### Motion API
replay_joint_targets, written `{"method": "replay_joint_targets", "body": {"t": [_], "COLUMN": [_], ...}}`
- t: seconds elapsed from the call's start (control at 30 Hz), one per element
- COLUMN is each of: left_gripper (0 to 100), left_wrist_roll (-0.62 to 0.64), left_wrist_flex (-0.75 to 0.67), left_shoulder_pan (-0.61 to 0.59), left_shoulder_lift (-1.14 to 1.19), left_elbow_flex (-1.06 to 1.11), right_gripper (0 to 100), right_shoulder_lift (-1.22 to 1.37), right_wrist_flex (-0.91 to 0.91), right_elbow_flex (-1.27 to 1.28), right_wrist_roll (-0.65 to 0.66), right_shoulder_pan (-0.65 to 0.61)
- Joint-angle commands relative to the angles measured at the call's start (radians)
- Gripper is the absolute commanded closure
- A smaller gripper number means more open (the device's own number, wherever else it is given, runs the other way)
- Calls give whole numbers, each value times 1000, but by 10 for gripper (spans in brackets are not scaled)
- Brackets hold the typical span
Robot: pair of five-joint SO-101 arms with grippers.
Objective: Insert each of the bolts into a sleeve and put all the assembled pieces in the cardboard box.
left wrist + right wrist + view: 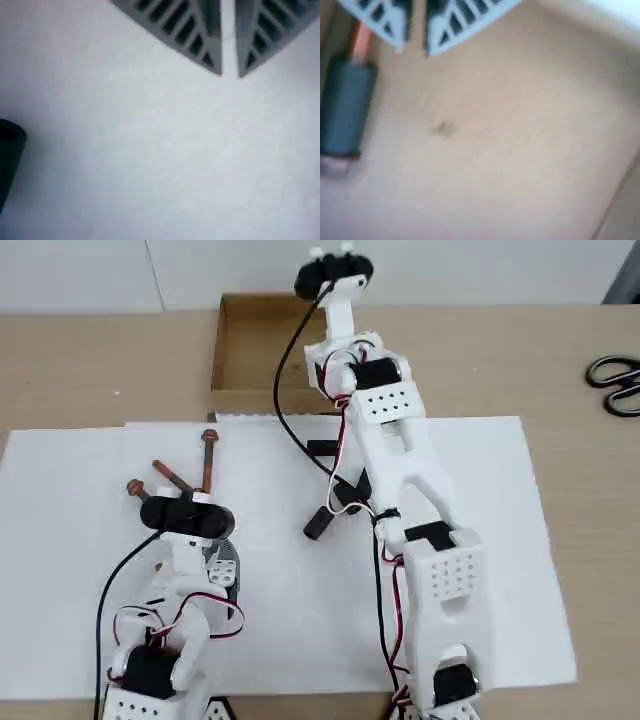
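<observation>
Ribbed fingers of the right gripper sit almost pressed together, empty, inside the cardboard box. One assembled piece, a bolt in its sleeve, lies just beside them on the box floor. The left gripper, likewise nearly closed on nothing, hangs over white paper, with a sleeve off to one side. Depositing looks done; next, the fingers must spread around another bolt.
</observation>
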Motion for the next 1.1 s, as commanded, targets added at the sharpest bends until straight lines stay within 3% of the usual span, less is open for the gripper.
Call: {"method": "replay_joint_targets", "body": {"t": [0.0,0.17,0.37,0.5,0.7,1.07], "left_gripper": [993,993,993,993,993,993], "left_wrist_roll": [-3,-2,-2,-2,-2,-2], "left_wrist_flex": [-31,-31,-31,-31,-31,-31], "left_shoulder_pan": [-3,-3,-5,-5,-5,-5], "left_shoulder_lift": [-11,-11,-11,-11,-11,-11], "left_elbow_flex": [-4,-4,-4,-4,-4,-4], "right_gripper": [995,995,995,995,992,989], "right_shoulder_lift": [-130,-222,-300,-323,-320,-317], "right_wrist_flex": [124,354,616,769,788,779], "right_elbow_flex": [-63,-63,-63,-61,-54,199], "right_wrist_roll": [3,-140,-166,-258,-298,-377], "right_shoulder_pan": [5,4,5,4,-4,-28]}}
